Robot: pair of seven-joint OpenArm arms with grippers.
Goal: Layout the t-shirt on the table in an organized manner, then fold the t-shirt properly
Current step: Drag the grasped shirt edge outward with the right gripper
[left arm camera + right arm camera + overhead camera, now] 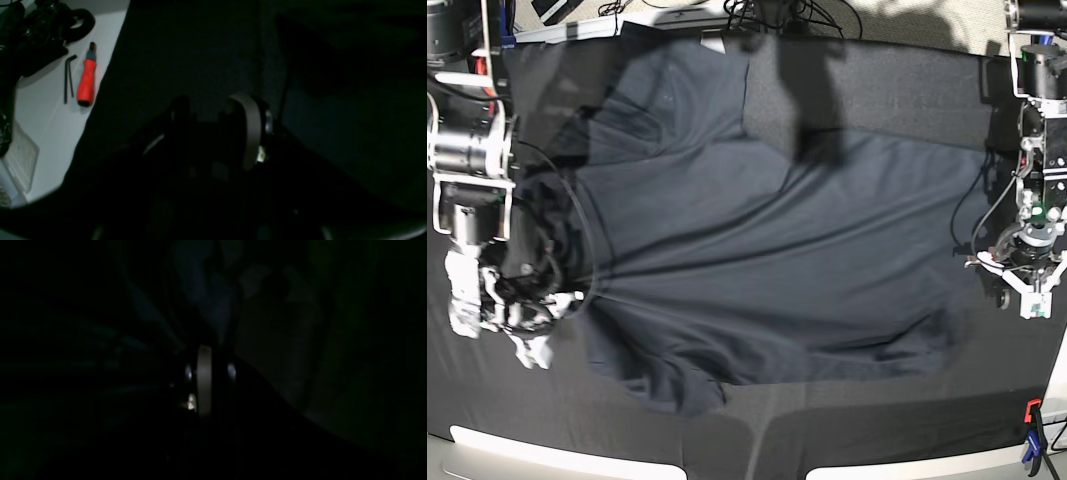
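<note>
Dark navy short-sleeved cotton t-shirt [767,260] lying spread, wrinkled, on black cloth-covered bench [887,90], long axis running left-right. Right gripper [552,290] pinching shirt edge; left gripper [1027,290] standing apart, empty.

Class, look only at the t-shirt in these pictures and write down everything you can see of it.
The t-shirt is plain dark navy, short-sleeved, soft like cotton. It lies spread sideways across the black-covered table, mostly flat but with long creases radiating from its edge at the base view's left, where the right gripper is shut on bunched fabric. One sleeve points to the upper left, another to the lower left. The left gripper stands clear of it, just beyond its hem.
</note>
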